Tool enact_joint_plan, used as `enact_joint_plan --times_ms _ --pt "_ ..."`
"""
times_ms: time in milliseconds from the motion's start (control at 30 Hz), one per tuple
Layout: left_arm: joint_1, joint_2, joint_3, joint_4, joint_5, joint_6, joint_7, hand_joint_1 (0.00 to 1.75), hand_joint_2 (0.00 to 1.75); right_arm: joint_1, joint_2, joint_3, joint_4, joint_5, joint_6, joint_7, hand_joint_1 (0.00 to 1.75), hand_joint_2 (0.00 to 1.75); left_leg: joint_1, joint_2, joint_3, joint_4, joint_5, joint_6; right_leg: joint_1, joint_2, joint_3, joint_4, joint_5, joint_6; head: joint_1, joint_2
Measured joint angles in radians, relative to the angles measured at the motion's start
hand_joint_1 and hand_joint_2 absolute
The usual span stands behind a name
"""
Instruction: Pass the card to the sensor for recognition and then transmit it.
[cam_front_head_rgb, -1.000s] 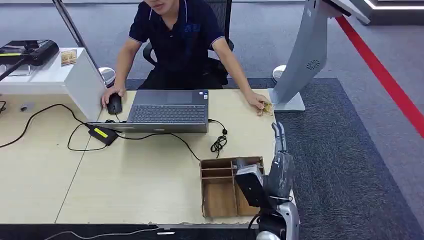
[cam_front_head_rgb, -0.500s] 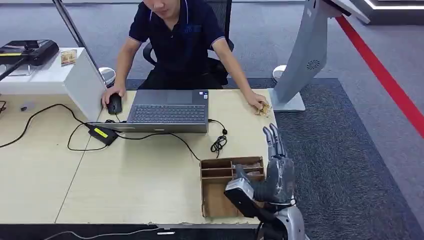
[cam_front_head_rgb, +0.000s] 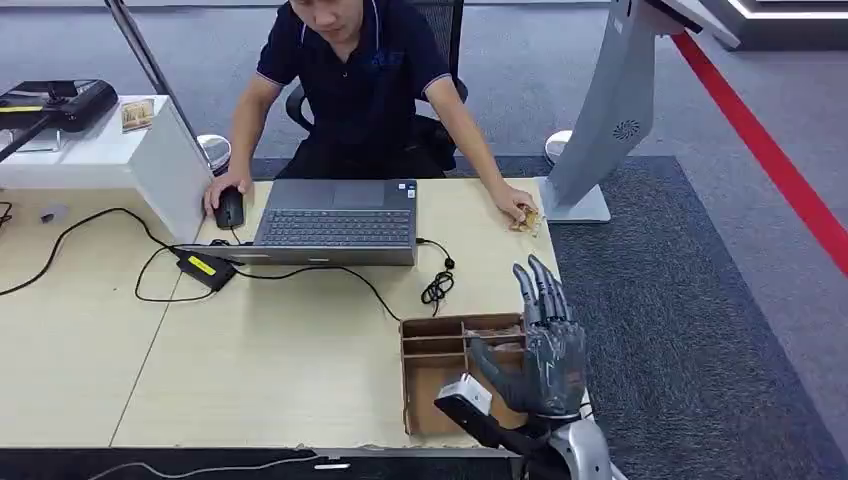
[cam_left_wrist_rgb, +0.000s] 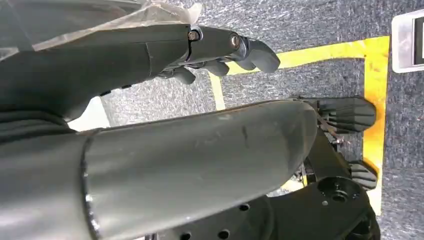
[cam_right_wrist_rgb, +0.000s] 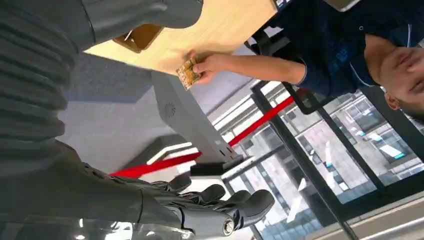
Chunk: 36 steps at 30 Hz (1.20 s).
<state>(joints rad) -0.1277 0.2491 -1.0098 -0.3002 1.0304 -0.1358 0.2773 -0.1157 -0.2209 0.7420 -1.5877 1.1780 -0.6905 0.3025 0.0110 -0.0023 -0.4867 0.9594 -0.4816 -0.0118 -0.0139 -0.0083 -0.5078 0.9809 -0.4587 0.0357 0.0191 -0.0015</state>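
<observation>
Card (cam_front_head_rgb: 530, 217): small, patterned, yellowish. It lies at the far right edge of the desk (cam_front_head_rgb: 300, 370), under the fingers of the person's hand (cam_front_head_rgb: 513, 205), just beside the base of the grey kiosk stand (cam_front_head_rgb: 600, 120). The right wrist view shows it pinched in that hand, one end sticking out past the fingers.

Handling, as I judge it: thin, light, fairly stiff, likely slick on its faces. It should not be fragile, but it would slip easily from a loose hold. Best taken at the free end, thumb on one face and fingers on the other (an edge-on squeeze would let it twist).

Right hand (cam_front_head_rgb: 540, 345): raised upright over the wooden compartment tray (cam_front_head_rgb: 432, 375) at the near desk edge, fingers spread and pointing up, holding nothing. The card sits well apart from it, farther across the desk and slightly to the robot's left.

Left hand (cam_left_wrist_rgb: 220, 50): seen in the left wrist view hanging over carpet, fingers open and extended, nothing in it.
</observation>
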Motion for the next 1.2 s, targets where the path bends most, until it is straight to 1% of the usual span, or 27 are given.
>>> enact_joint_plan --times_ms 233,733,1200 --pt "0.0 0.0 0.0 0.0 -0.004 -0.002 -0.004 0.0 0.0 -0.002 -0.009 0.012 0.058 0.016 -0.001 0.008 0.0 1.75 0.0 0.0 0.0 0.0 0.0 0.0 0.0 0.0 0.0 0.0 0.0 0.0 0.0 0.0" --pt "0.0 0.0 0.0 0.0 -0.001 -0.002 -0.013 0.0 0.0 -0.016 -0.01 0.027 0.158 0.021 -0.002 0.011 0.0 1.75 0.0 0.0 0.0 0.0 0.0 0.0 0.0 0.0 0.0 0.0 0.0 0.0 0.0 0.0" --pt "0.0 0.0 0.0 0.0 0.002 0.0 -0.013 0.0 0.0 -0.027 0.008 0.035 0.212 0.035 -0.003 0.006 0.0 1.75 0.0 0.0 0.0 0.0 0.0 0.0 0.0 0.0 0.0 0.0 0.0 0.0 0.0 0.0"
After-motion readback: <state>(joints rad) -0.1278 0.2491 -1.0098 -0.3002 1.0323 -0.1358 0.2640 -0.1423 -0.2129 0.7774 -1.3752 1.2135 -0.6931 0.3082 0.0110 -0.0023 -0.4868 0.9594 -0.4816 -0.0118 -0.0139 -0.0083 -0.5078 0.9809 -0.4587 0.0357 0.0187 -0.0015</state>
